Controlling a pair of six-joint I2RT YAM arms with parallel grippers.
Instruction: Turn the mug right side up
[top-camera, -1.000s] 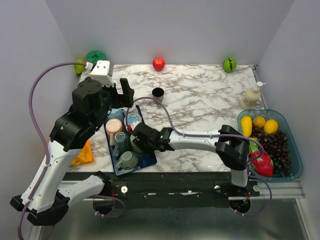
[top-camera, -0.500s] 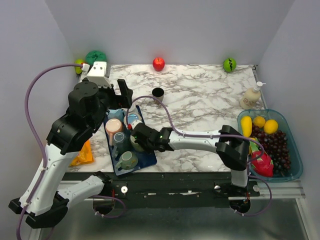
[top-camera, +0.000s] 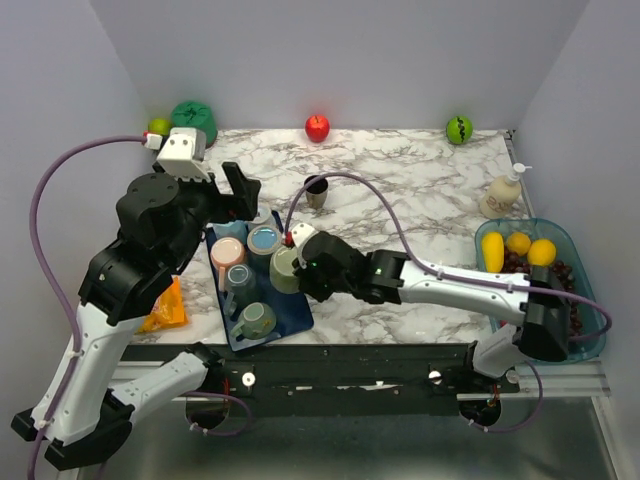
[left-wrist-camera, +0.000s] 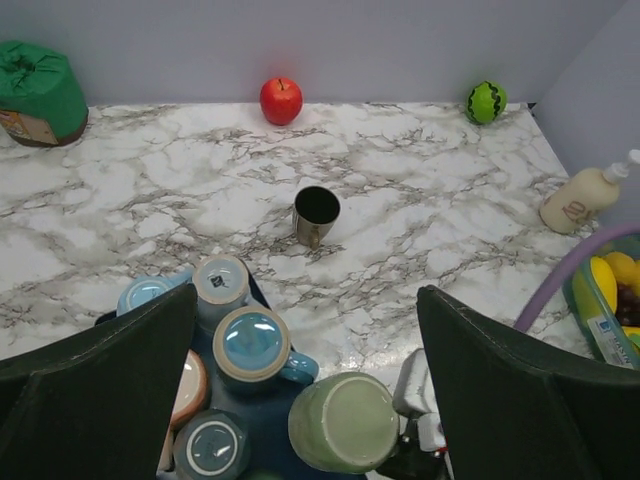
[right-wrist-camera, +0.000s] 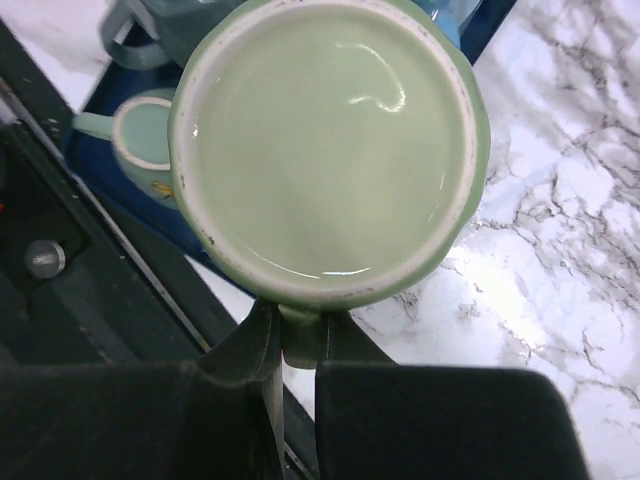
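Observation:
The pale green mug (top-camera: 283, 268) (left-wrist-camera: 350, 420) hangs bottom-up and slightly tilted over the right side of the blue tray (top-camera: 297, 318). My right gripper (top-camera: 303, 263) (right-wrist-camera: 298, 335) is shut on its handle, and the mug's glazed base (right-wrist-camera: 325, 150) fills the right wrist view. My left gripper (top-camera: 238, 190) (left-wrist-camera: 308, 292) is open and holds nothing, hovering above the tray's far end.
On the tray stand upturned mugs: pink (top-camera: 229, 251), blue (top-camera: 264, 240), dark teal (top-camera: 240, 277); a light green one (top-camera: 255, 320) is upturned too. A small dark cup (top-camera: 316, 188), apple (top-camera: 317, 127), green ball (top-camera: 459, 129), soap bottle (top-camera: 503, 193) and fruit bin (top-camera: 592, 300) are around.
The right gripper closed on the green mug's handle and raised it off the tray as its arm swung up. The left arm drew back a little to the left.

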